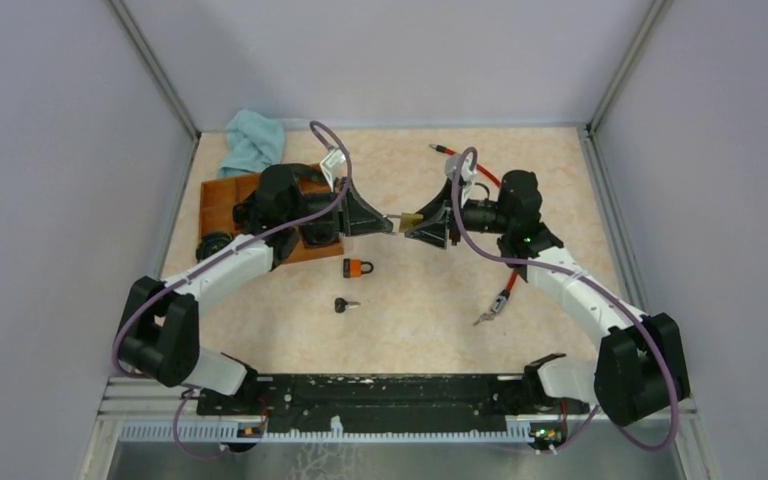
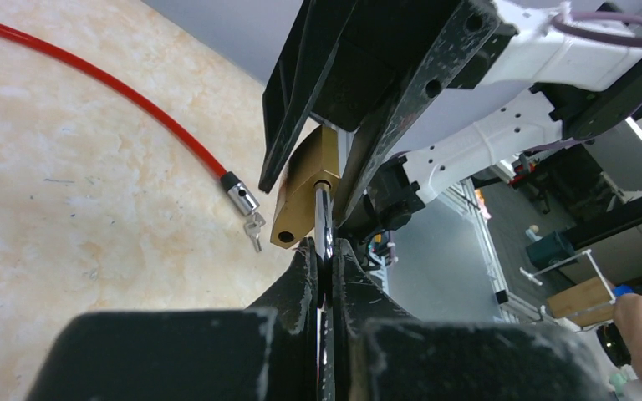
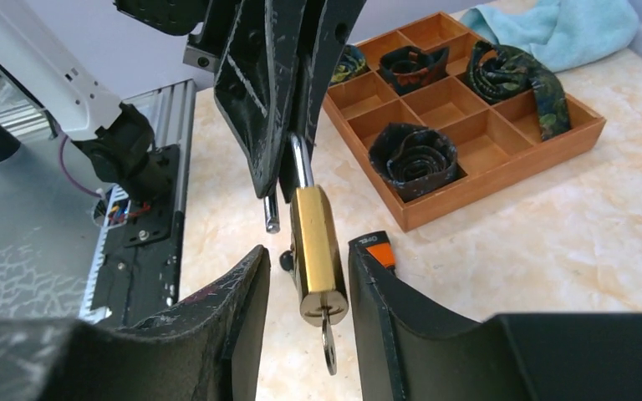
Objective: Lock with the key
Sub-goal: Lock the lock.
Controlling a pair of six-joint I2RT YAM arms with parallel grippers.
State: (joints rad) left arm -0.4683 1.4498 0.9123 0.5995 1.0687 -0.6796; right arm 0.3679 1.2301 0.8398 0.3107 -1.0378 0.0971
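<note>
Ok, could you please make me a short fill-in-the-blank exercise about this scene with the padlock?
1. The left gripper grips the brass padlock by its silver ___.
2. A key hangs from the brass padlock's ___.
3. The open fingers of the right gripper stand on either side of the brass padlock's ___.
4. The smaller padlock lying on the table is ___ in colour.

Missing words: shackle; keyhole; body; orange

Shackle top hidden betw. left end effector fingers. Tray part-covered by left arm. Key too small to tell, top cam.
</note>
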